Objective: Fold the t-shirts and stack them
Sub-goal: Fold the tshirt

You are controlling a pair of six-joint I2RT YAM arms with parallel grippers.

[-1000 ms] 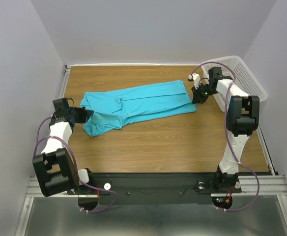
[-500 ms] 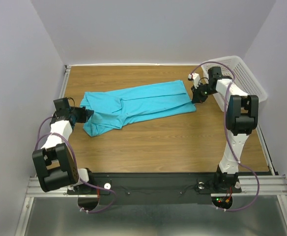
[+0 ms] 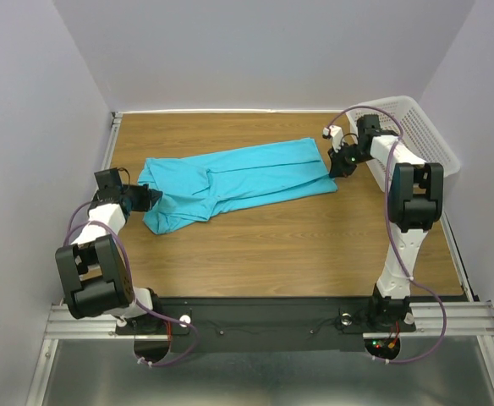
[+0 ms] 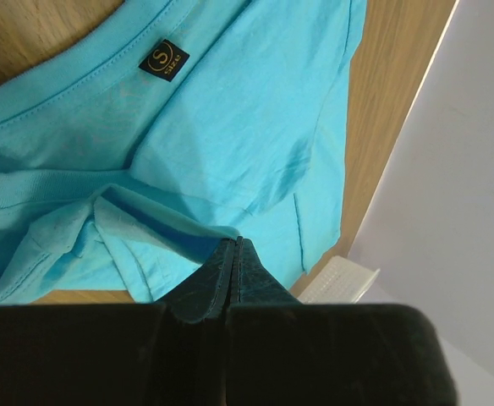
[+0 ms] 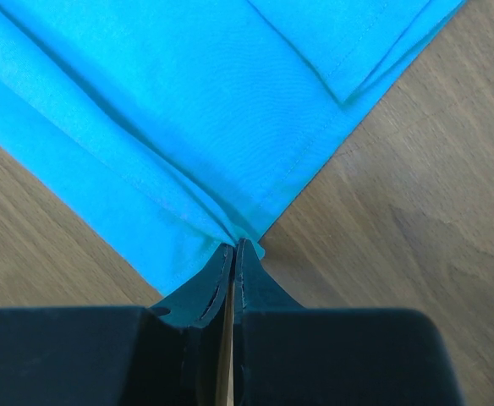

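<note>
Little has shifted over the last second: the shirt (image 3: 230, 182) lies as it did, both grippers keep their place at its ends, and only the left arm's elbow has moved a little away from its base.

Stretched as a long band between the two grippers, the shirt rests on the table (image 3: 298, 245), narrowed lengthwise, smooth toward the right gripper and bunched in loose folds toward the left one. Its neck opening and dark label (image 4: 163, 59) lie just ahead of the left gripper (image 4: 234, 247), whose fingers are pinched nearly together on a ridge of cloth at that end. At the far end the right gripper (image 5: 234, 247) is likewise closed tight, nipping the hem corner where several layers meet. A white basket (image 3: 416, 127) stands just behind the right gripper, apart from the cloth.

Judging by this, the work is early: a rough lengthwise fold is in, the neck end wants straightening, the crosswise folds are not yet made, and no stack has begun.
</note>
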